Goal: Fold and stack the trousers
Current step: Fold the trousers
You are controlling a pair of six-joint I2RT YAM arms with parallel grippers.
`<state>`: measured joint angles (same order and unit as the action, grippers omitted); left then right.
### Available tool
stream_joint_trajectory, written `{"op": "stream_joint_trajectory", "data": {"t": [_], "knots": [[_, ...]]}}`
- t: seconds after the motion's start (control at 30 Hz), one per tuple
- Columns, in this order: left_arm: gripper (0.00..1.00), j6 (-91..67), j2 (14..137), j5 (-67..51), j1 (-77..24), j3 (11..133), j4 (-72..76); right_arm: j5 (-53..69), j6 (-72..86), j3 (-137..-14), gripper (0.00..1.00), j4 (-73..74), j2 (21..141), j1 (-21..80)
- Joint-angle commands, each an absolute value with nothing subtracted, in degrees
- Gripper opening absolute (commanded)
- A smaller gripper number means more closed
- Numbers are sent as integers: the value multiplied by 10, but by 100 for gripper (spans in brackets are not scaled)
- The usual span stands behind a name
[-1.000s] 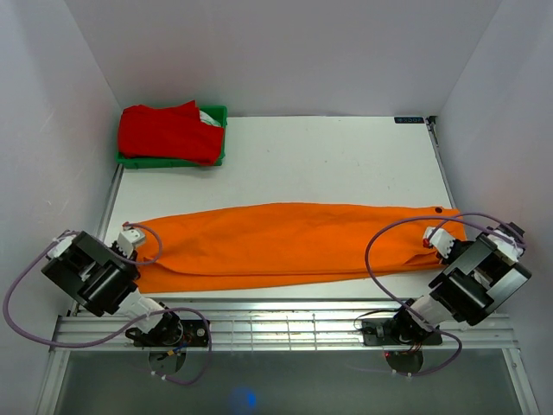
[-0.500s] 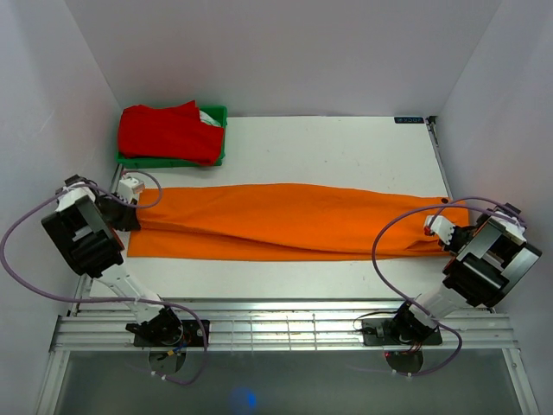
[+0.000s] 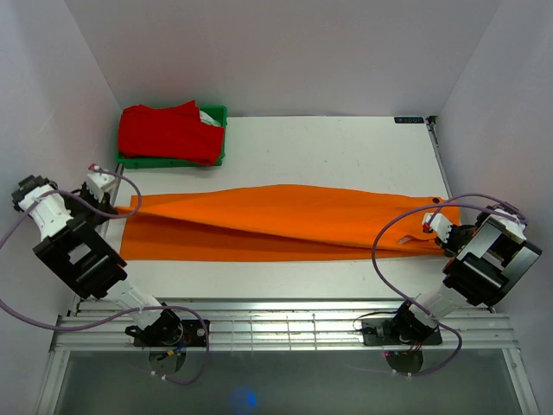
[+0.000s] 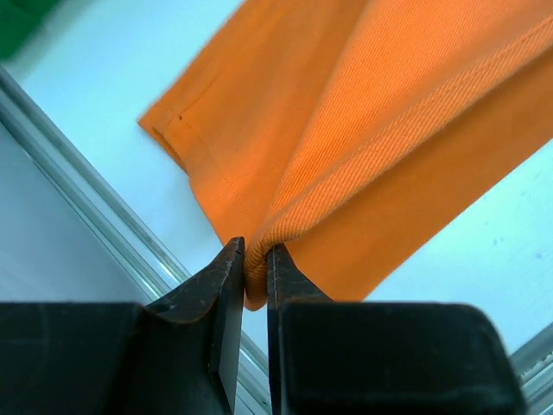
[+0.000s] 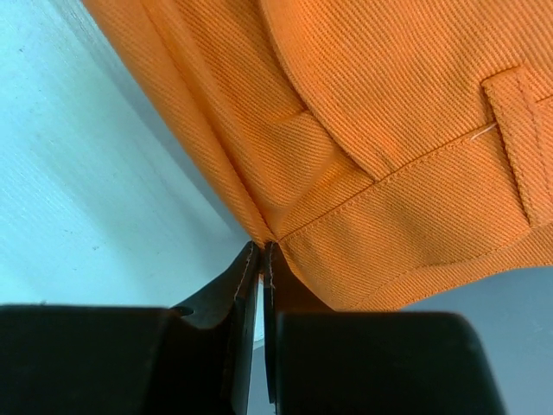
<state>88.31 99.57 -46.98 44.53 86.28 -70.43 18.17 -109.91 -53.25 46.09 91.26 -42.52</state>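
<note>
The orange trousers (image 3: 276,220) lie stretched left to right across the white table, folded lengthwise. My left gripper (image 3: 121,207) is shut on the hem end at the far left; the left wrist view shows the cloth (image 4: 363,147) pinched between the jaws (image 4: 256,272) and lifted off the table. My right gripper (image 3: 429,235) is shut on the waistband end at the right; the right wrist view shows the waistband (image 5: 406,173) with a belt loop, gripped at its edge (image 5: 262,251).
A green bin (image 3: 216,138) at the back left holds folded red trousers (image 3: 168,131). A metal rail (image 3: 285,324) runs along the table's near edge. Side walls stand close to both arms.
The left gripper carried its end of the trousers away from the near edge while the right gripper stayed almost in place. The left arm swung up and outward to the left, pulling the cloth taut.
</note>
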Motion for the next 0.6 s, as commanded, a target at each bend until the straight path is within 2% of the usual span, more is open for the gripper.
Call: {"op": "stream_joint_trajectory", "data": {"t": [0.0, 0.1, 0.2, 0.33, 0.47, 0.53, 0.57], "knots": [[0, 1012, 965, -381, 504, 747, -623, 113, -1111, -555, 8, 415, 912, -441], [0, 992, 969, -348, 506, 639, -512, 97, -1126, -537, 8, 403, 910, -440], [0, 982, 995, -317, 506, 586, -462, 83, -1129, -533, 8, 385, 914, -440], [0, 986, 1022, -263, 507, 554, -443, 84, -1109, -550, 8, 391, 925, -440], [0, 991, 1013, -269, 511, 555, -442, 84, -1107, -548, 8, 395, 921, -440], [7, 991, 1007, -284, 512, 569, -468, 84, -1104, -552, 8, 394, 920, -441], [16, 994, 1001, -295, 512, 586, -496, 85, -1101, -558, 16, 400, 921, -440]]}}
